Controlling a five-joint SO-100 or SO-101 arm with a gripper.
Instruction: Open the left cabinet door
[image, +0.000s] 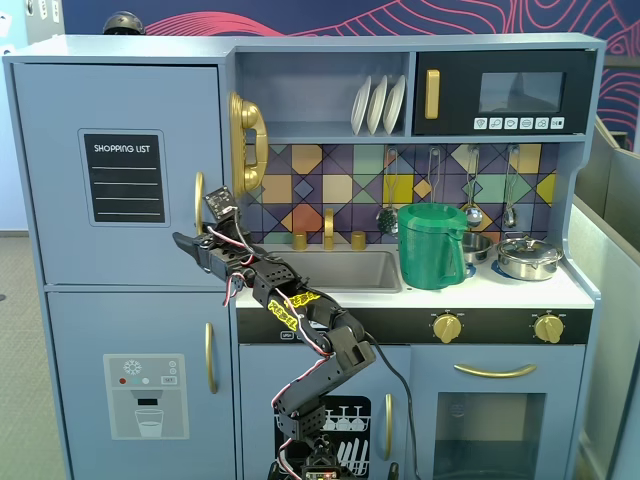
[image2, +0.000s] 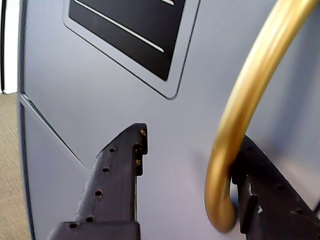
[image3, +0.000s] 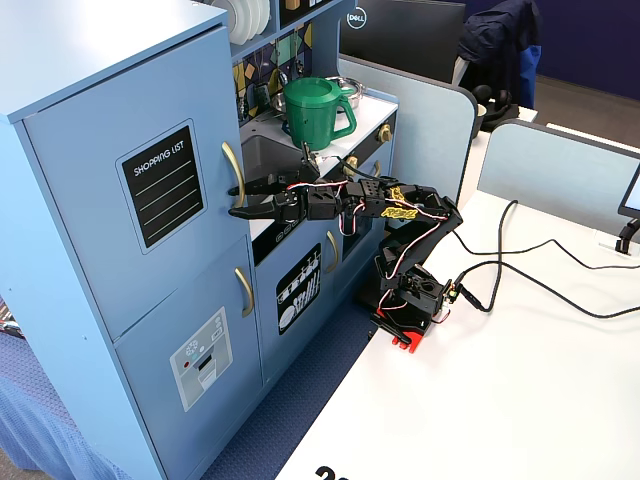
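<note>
The left cabinet door (image: 120, 170) is a light-blue panel with a black "SHOPPING LIST" chalkboard (image: 124, 177) and a curved gold handle (image: 199, 203). It lies flush with the cabinet in both fixed views. My gripper (image: 183, 243) is open at the lower end of the handle. In the wrist view the gripper (image2: 192, 140) straddles the gold handle (image2: 250, 100): the right finger (image2: 270, 190) sits behind the handle's bottom curve against it, and the left finger (image2: 117, 175) is apart over the bare door (image2: 100, 100). From the side, the gripper (image3: 233, 201) is at the handle's lower end.
Below is a blue door with a water-dispenser graphic (image: 140, 395) and its own gold handle (image: 210, 357). A gold toy telephone (image: 247, 140) hangs just right of the door. A green pitcher (image: 432, 245) stands by the sink (image: 340, 270). The arm's base and cables sit on a white table (image3: 500, 400).
</note>
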